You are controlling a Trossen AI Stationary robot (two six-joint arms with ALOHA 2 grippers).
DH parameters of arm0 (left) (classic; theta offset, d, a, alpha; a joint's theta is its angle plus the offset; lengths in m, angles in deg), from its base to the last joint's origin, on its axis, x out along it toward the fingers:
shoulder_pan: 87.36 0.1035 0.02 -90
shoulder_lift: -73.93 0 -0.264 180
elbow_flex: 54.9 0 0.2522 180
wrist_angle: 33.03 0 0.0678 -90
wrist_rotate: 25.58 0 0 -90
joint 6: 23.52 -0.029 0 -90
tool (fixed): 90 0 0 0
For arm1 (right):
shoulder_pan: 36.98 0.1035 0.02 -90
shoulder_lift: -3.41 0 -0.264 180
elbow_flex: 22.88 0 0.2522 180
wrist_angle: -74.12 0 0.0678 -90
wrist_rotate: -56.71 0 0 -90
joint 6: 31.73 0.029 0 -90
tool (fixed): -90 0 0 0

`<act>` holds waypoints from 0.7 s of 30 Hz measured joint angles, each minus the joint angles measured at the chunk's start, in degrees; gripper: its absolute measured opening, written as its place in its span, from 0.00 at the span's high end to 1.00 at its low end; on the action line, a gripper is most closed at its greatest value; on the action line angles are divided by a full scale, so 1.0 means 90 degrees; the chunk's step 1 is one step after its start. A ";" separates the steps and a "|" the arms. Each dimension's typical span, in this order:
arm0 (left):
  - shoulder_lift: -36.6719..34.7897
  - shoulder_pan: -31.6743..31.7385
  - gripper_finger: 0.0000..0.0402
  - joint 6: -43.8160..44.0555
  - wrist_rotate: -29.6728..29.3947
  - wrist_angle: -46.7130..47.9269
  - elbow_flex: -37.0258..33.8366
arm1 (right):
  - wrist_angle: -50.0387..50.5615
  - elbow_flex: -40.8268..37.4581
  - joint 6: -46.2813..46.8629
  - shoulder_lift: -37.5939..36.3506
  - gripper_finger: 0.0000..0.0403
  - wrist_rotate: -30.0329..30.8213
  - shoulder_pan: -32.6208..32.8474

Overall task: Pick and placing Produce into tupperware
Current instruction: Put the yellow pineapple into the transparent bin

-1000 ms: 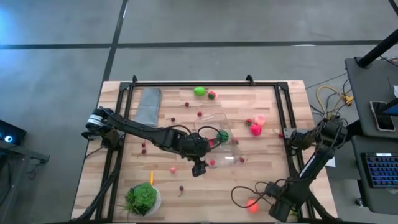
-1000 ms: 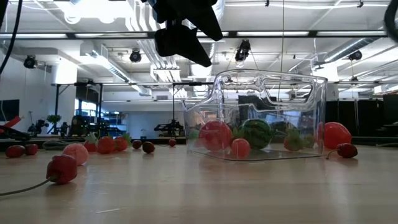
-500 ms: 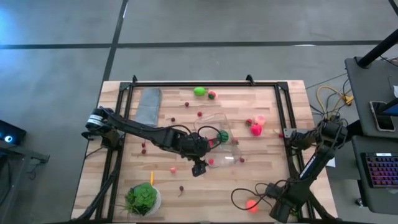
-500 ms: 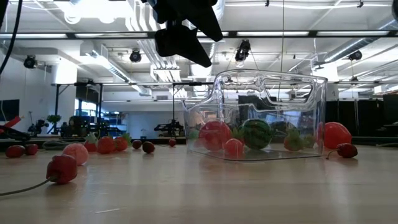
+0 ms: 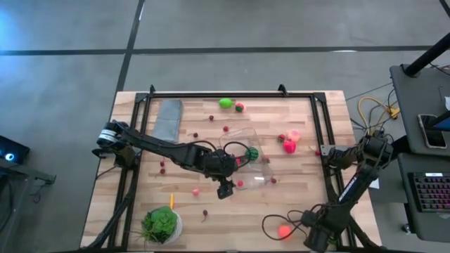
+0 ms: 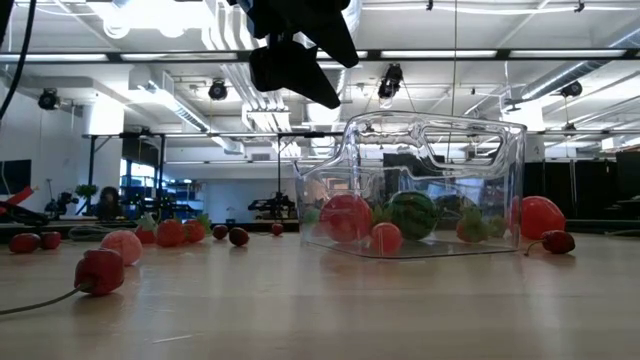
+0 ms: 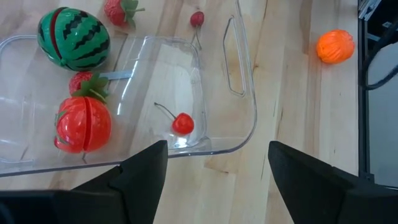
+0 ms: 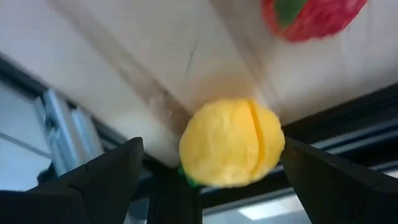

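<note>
The clear tupperware [image 5: 247,163] sits near the middle of the counter [image 5: 281,211], holding a striped melon [image 7: 73,38], a red tomato-like piece [image 7: 83,123] and a cherry [image 7: 182,124]. The left jaws [image 5: 224,190] hang spread and empty above the counter just outside the tub's near rim, the cherry lying inside the wall ahead of them. At the counter's right edge the right jaws [image 8: 205,186] stand wide apart, gripping nothing, with a yellow fruit [image 8: 232,142] between them and just ahead.
</note>
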 joint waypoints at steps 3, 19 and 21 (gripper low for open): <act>0.0000 -0.0002 0.34 0.0000 0.0000 0.0000 0.0000 | 0.0050 0.0158 -0.0166 -0.0002 0.09 -0.0120 0.0002; 0.0000 -0.0002 0.34 -0.0002 0.0002 0.0003 0.0000 | -0.0055 -0.0063 0.0240 -0.0010 0.09 0.0253 -0.0007; 0.0000 -0.0002 0.34 -0.0002 0.0002 0.0033 0.0000 | -0.0079 -0.0072 0.0216 -0.0009 0.09 0.0258 -0.0007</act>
